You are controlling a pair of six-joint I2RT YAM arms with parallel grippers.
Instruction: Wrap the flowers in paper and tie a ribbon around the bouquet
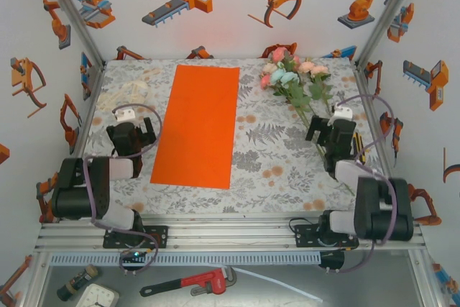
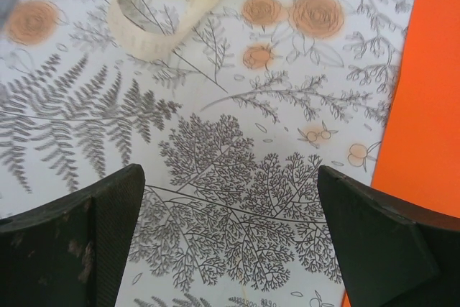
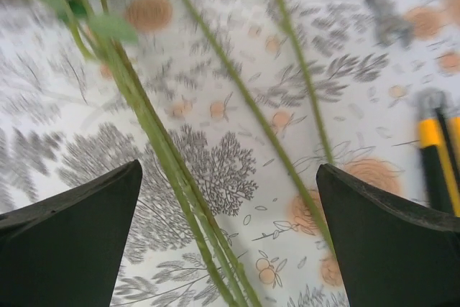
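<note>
The orange paper [image 1: 198, 124] lies flat on the floral cloth, left of centre. The flowers [image 1: 291, 73] lie at the back right, their thin green stems running toward my right gripper [image 1: 332, 129]. In the right wrist view that gripper [image 3: 230, 235] stands open above the stems [image 3: 172, 170], which pass between its fingers untouched. The cream ribbon [image 1: 126, 95] lies loosely curled at the back left. My left gripper [image 1: 131, 129] hovers just in front of it, left of the paper. It is open [image 2: 230, 235] over bare cloth, with the ribbon [image 2: 165, 5] ahead and the paper's edge [image 2: 424, 106] to the right.
A yellow-and-black tool [image 3: 435, 163] lies on the cloth by the right wall [image 1: 366, 152]. Printed walls close off the back and sides. An aluminium rail [image 1: 230, 239] runs along the front, with a red pipe wrench [image 1: 194, 282] and a clock [image 1: 97, 296] below it.
</note>
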